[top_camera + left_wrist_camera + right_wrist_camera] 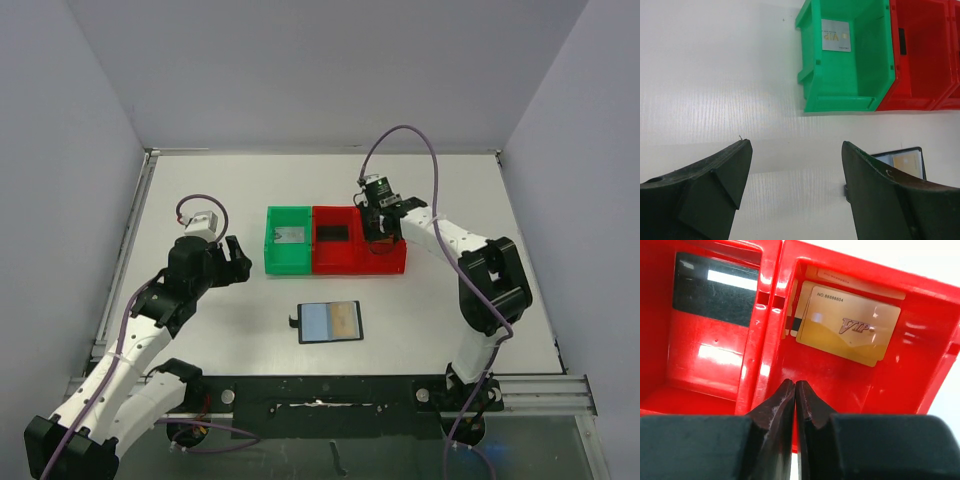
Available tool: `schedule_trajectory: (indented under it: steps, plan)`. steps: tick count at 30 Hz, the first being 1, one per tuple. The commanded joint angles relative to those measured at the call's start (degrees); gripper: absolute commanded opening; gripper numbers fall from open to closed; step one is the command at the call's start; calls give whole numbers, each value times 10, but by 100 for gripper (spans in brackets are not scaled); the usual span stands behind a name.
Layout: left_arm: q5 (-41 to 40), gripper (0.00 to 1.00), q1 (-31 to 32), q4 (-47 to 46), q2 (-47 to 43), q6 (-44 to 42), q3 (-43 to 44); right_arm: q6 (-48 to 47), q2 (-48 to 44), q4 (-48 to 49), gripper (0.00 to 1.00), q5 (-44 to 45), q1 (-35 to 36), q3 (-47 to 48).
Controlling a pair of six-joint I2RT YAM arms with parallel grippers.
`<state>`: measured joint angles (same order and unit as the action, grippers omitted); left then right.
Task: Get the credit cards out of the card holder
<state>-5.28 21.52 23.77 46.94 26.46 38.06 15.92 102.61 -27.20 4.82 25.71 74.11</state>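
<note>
Your card holder (331, 322) lies open at the centre of the top view, apart from both arms, and a tan face on its right half looks like a card not yet pulled. The gold card (847, 327) lies in the right compartment of the red bin (922, 355), the black card (715, 290) in its left one, the pale grey card (836, 35) in the green bin (840, 102). Your right gripper (795, 390) is pressed together on nothing, close by the divider (769, 315): lift straight, or it may snag and drag the bin. Your left gripper (796, 145) has its fingers spread, left of the holder; unpinned, the holder may slide. The table (430, 310) is open below the bins
</note>
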Motion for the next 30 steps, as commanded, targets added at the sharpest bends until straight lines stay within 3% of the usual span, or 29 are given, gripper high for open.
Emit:
schedule_trajectory:
  steps: [1,30]
  plan:
    - [5,72,-3,-25,0,-9,10,85,7,-2,7,69,6,11]
    - [5,72,-3,-26,4,-10,11,123,108,4,13,167,-8,46]
